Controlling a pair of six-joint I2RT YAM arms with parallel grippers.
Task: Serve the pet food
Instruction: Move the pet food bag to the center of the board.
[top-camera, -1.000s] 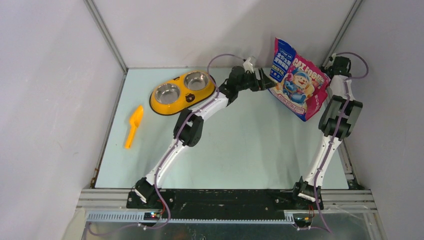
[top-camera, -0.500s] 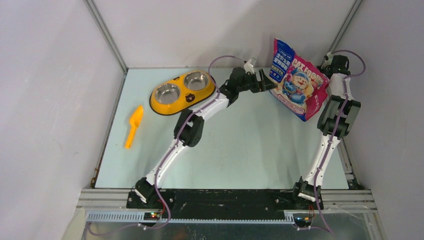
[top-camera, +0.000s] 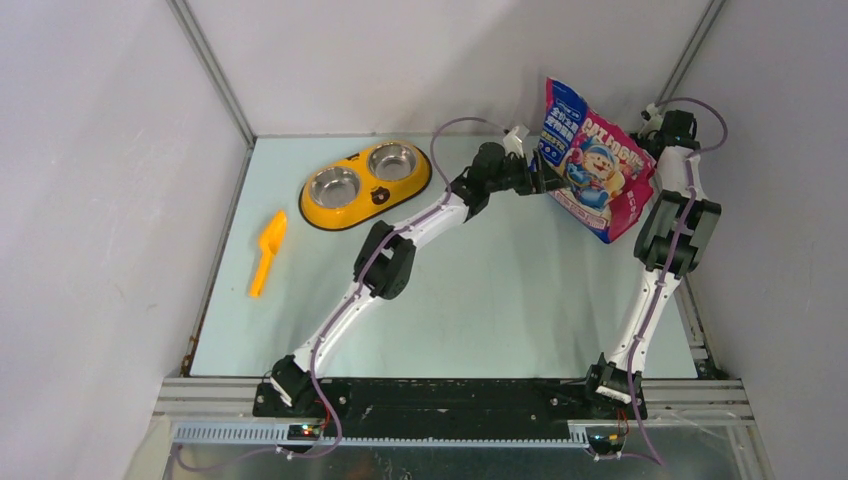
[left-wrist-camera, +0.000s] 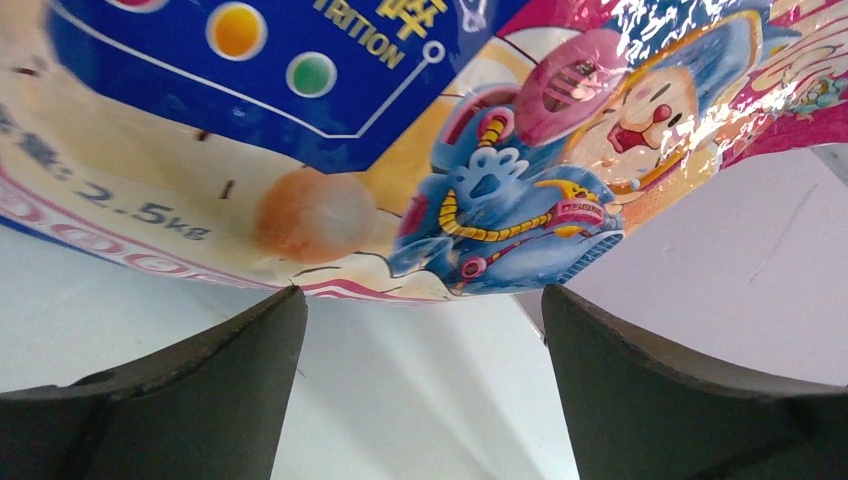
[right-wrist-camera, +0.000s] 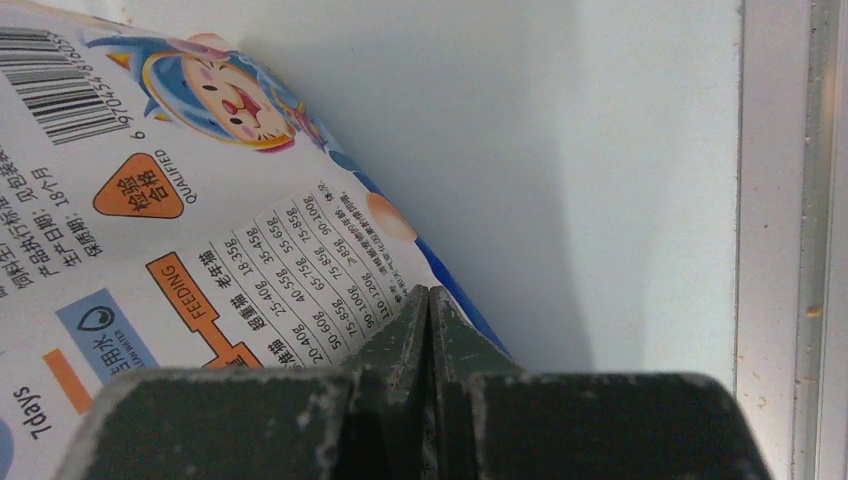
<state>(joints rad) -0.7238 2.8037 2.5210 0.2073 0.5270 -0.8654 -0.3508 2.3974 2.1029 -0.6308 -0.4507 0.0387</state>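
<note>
The left gripper (left-wrist-camera: 420, 300) has pushed rightward since a second ago, and its jaws are now spread right at the pouch (top-camera: 598, 172). The pouch stays tilted over the far right of the surface (top-camera: 480, 290), its edge pinched between the right gripper (right-wrist-camera: 428, 300) jaws.

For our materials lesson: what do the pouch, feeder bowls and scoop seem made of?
The pouch looks like glossy plastic film: glare, creases. The bowls seem polished steel: grey, mirror-like. The scoop is probably moulded plastic: uniform orange.
</note>
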